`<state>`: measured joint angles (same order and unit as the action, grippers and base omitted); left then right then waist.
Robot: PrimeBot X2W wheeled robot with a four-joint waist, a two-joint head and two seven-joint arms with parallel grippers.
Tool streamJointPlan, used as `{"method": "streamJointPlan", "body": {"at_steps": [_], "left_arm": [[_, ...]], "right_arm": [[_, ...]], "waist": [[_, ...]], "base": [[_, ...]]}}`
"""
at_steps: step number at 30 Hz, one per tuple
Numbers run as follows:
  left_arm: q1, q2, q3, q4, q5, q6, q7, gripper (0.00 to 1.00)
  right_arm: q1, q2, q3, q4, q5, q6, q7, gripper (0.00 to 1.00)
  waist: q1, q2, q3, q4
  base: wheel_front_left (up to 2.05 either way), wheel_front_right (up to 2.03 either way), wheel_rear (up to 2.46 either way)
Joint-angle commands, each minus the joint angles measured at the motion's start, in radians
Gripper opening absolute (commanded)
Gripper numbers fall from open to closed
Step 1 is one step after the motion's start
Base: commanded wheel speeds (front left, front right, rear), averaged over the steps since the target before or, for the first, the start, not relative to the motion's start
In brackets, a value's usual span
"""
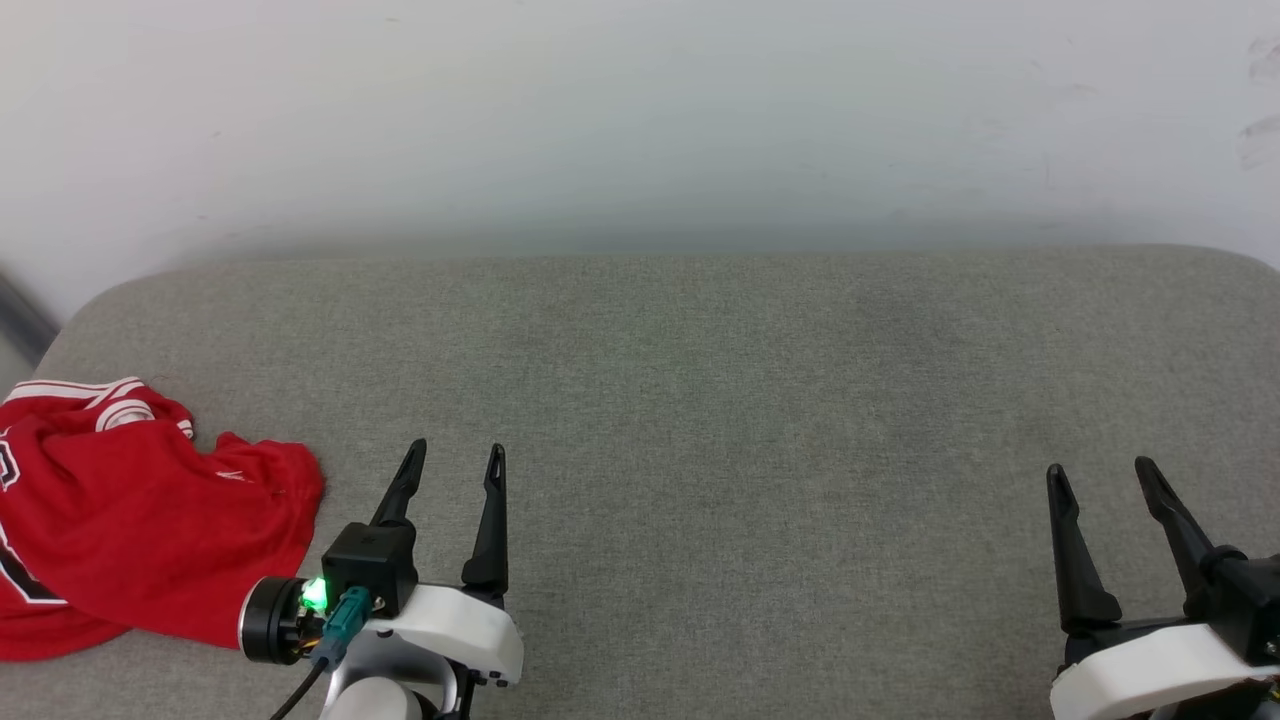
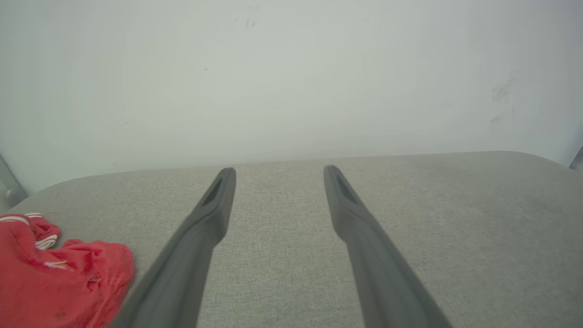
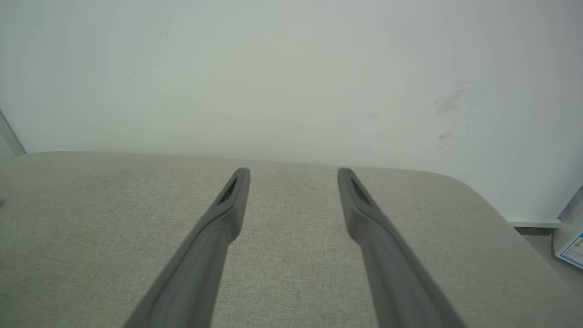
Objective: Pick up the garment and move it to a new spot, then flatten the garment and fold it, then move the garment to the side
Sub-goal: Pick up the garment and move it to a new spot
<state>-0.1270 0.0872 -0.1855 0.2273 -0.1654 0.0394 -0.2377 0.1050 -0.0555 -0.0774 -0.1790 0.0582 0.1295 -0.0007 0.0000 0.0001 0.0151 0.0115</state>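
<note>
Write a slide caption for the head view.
Open, empty left gripper and right gripper over a grey cushion; a crumpled red jersey lies at its left end.

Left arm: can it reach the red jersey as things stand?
Probably yes. The left pincer is open and empty, and the crumpled jersey lies just to its left on the grey cushion, with nothing between them.
</note>
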Motion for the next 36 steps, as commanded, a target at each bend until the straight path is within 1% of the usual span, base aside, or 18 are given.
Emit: {"method": "streamJointPlan", "body": {"at_steps": [1, 12, 24, 29, 36], "left_arm": [[-0.001, -0.001, 0.003, 0.0, 0.023, -0.001, -0.009, 1.0], [0.013, -0.019, 0.031, 0.011, 0.058, -0.017, -0.03, 1.0], [0.011, -0.031, 0.054, 0.032, 0.039, -0.033, -0.029, 1.0], [0.007, -0.033, 0.064, 0.033, 0.036, -0.032, -0.029, 1.0], [0.014, -0.035, 0.094, 0.03, 0.025, -0.021, -0.029, 1.0]], "right_arm": [[0.011, 0.004, -0.002, -0.011, -0.024, 0.002, -0.009, 1.0], [0.024, 0.006, -0.013, -0.023, -0.078, 0.001, -0.019, 1.0], [0.022, 0.006, -0.024, -0.006, -0.048, 0.001, -0.025, 1.0], [0.024, 0.006, -0.022, -0.007, -0.042, 0.001, -0.028, 1.0], [0.022, 0.006, 0.006, -0.011, -0.042, 0.001, -0.031, 1.0]], "waist": [[0.0, -0.0001, 0.0, 0.001], [0.0, -0.0001, -0.004, 0.012], [0.0, -0.0001, -0.011, 0.038], [0.0, -0.0001, -0.013, 0.071], [0.0, -0.0001, -0.011, 0.154]], "base": [[0.0, 0.0, 0.0], [0.0, 0.0, 0.0], [0.0, 0.0, 0.0], [0.0, 0.0, 0.0], [0.0, 0.0, 0.0]]}}
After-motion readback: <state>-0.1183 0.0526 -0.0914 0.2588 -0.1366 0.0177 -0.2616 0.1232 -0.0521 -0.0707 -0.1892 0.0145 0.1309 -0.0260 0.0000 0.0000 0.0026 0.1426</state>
